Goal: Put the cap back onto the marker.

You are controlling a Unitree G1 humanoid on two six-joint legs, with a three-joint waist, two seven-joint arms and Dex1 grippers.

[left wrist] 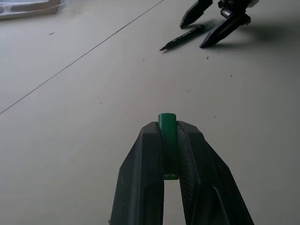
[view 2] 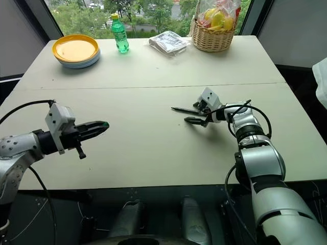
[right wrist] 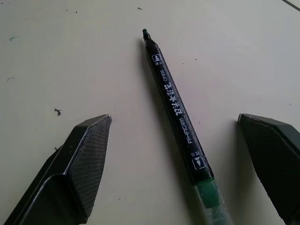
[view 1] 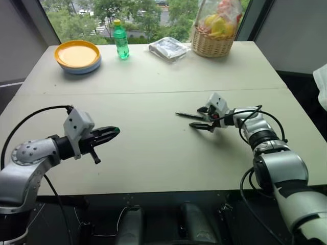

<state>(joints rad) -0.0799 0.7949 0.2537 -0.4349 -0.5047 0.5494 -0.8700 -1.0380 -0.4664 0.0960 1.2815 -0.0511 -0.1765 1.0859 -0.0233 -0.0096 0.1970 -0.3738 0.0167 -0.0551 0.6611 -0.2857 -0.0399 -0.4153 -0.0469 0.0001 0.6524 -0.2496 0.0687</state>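
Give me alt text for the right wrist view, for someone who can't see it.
A dark marker lies uncapped on a pale table, between the wide-open black fingers of the right gripper, touching neither. Its fine tip points away from the gripper, and its near end is green.

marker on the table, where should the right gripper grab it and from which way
Grip the marker across the middle of its dark printed barrel, coming down from above. It lies flat on the table with its tip pointing away from the right gripper, whose open fingers already straddle it; a mid-barrel grip probably leaves the tip free for the cap.
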